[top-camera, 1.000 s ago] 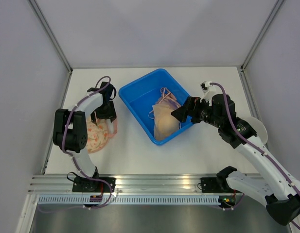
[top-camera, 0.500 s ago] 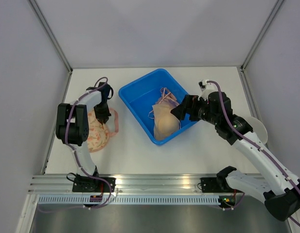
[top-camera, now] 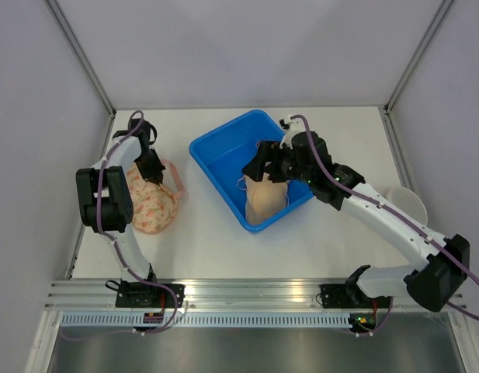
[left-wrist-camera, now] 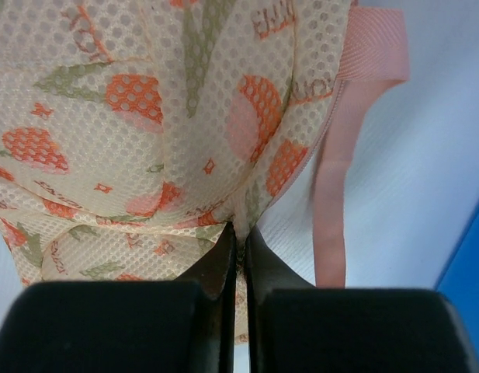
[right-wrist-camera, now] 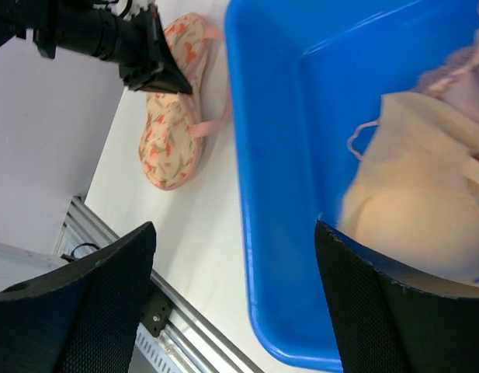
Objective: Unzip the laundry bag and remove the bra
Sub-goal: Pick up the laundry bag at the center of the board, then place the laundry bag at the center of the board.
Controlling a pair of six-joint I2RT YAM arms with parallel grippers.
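The laundry bag [top-camera: 152, 206] is a cream mesh pouch with orange flowers and a pink strap [top-camera: 178, 183], lying on the table's left side. My left gripper [top-camera: 150, 169] is at its far end, and in the left wrist view the left gripper [left-wrist-camera: 241, 233] is shut on a fold of the bag's mesh [left-wrist-camera: 146, 116]. A beige bra [top-camera: 266, 200] lies in the blue bin [top-camera: 216, 140]. My right gripper [top-camera: 253, 171] hovers open over the bin, beside the bra [right-wrist-camera: 418, 217]. The bag's zip is not visible.
A pale purple garment [top-camera: 267, 152] lies in the bin behind the bra. A white dish [top-camera: 407, 203] sits at the right edge, partly under the right arm. An aluminium rail [top-camera: 239, 291] runs along the near edge. Grey walls enclose the table.
My left gripper closed on the bag's mesh and moved toward the far left, dragging the bag's end with it. My right arm swung left over the bin, still open.
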